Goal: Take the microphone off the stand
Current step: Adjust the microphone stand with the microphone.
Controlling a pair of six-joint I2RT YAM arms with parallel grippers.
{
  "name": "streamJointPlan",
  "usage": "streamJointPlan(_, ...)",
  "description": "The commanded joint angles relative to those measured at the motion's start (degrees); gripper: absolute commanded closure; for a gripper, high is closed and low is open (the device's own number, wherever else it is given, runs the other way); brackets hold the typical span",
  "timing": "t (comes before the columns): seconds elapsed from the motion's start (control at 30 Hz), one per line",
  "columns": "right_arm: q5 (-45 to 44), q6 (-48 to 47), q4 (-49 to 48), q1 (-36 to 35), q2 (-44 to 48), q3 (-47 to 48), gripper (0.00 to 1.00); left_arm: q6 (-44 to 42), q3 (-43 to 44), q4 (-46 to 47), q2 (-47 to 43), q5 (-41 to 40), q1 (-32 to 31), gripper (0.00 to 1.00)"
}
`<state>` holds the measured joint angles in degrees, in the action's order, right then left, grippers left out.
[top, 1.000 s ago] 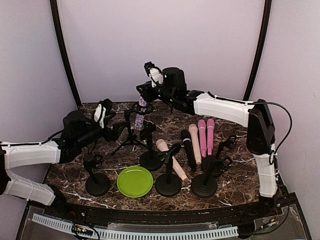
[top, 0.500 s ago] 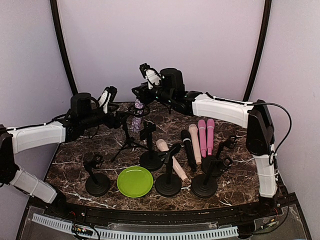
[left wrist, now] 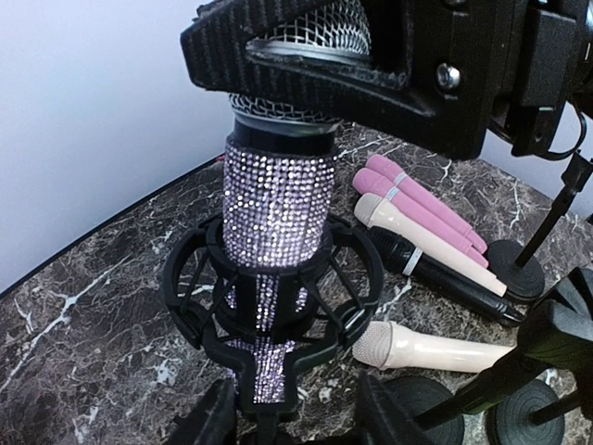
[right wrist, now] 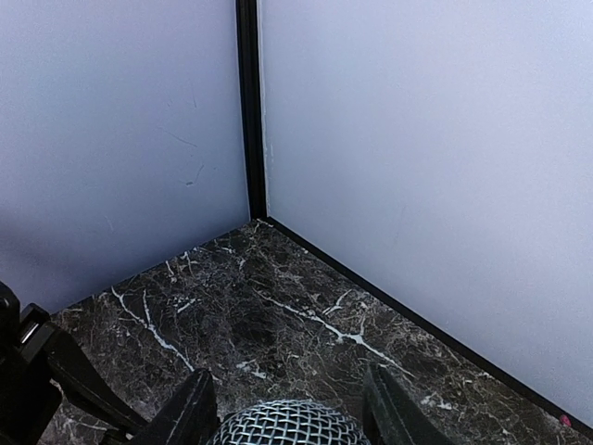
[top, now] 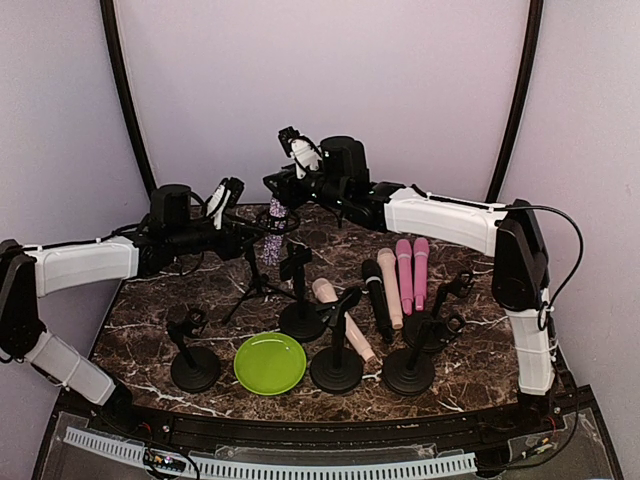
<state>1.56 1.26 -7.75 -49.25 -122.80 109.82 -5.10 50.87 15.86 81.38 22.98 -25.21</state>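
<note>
Looking at the sparkly purple mic first: it stands upright at the back-centre of the table, body seated through the ring of the shock mount on top of the tripod stand. Long axis is near vertical, head up, so the way out is straight up along that axis.

R side: right gripper comes in from the right and is pinched on the mesh head. In its own wrist view the grille sits right between the fingers, so I read that as a firm hold on the mic. It's the arm that does the lifting, and it's already on the thing, not beside it.

L side: left gripper sits low, below the mount, jaws abt half wide, straddling the stem of the stand. I can see marble between one finger and the stem, so I judge it not clamped yet.

Key relation, imo: R hand above on the head, L hand below on the stem, both roughly on one vertical line. If L doesn't bite, the whole stand prob comes up w/ the mic.
</note>
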Motion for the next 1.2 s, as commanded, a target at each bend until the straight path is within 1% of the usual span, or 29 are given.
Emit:
streamJointPlan(0.0, 0.8, 0.3, -5.7, -0.6, 1.1, 2.3, 0.75, -0.7, 1.7, -1.7, 0.0, 1.8, 0.7, 0.6)
streamJointPlan(0.03, 0.7, 0.1, -5.6, -0.6, 1.0, 2.4, 0.75, -0.8, 1.7, -1.8, 0.1, 2.0, 0.7, 0.66)
streamJointPlan(0.2, -1.3, 1.1, -4.9, -0.6, 1.2, 3.2, 0.75, -3.0, 1.8, -2.9, 0.0, 1.7, 0.7, 0.83)
streamJointPlan(0.23, -2.6, 1.6, -4.5, -0.6, 1.4, 3.7, 0.76, -3.7, 1.8, -3.2, 0.0, 1.4, 0.8, 0.86)
streamJointPlan(0.27, -3.8, 2.0, -4.1, -0.6, 1.5, 4.3, 0.76, -4.8, 1.9, -3.6, -0.2, 0.3, 0.8, 0.91)
streamJointPlan(0.33, -6.9, 2.8, -3.0, -0.5, 1.8, 5.8, 0.76, -6.7, 1.9, -3.6, -0.5, -1.5, 0.8, 0.96)
streamJointPlan(0.4, -8.7, 3.2, -2.4, -0.6, 2.1, 7.4, 0.76, -8.1, 1.6, -2.7, -1.0, -3.1, 0.8, 1.0)
streamJointPlan(0.5, -9.4, 3.3, -1.9, -0.6, 2.1, 10.0, 0.76, -8.9, 0.6, 0.1, -1.5, -4.4, 0.8, 1.0)
streamJointPlan(0.63, -8.8, 3.3, -0.9, -0.6, 1.2, 12.8, 0.76, -7.4, -0.4, 3.2, 0.0, -3.7, 1.4, 1.0)
streamJointPlan(0.87, -7.1, 2.9, -1.2, -0.6, 2.2, 11.5, 0.76, -5.4, -0.7, 4.1, 2.3, -2.0, 2.7, 1.0)
streamJointPlan(1.0, -6.9, 2.7, -1.1, -0.6, 2.3, 11.3, 0.76, -6.1, -0.8, 3.5, 3.1, -0.8, 2.8, 1.0)
streamJointPlan(1.17, -6.2, 1.9, -1.3, -0.5, 3.1, 9.6, 0.77, -8.7, 1.0, -1.3, 4.9, -0.3, 2.9, 1.0)
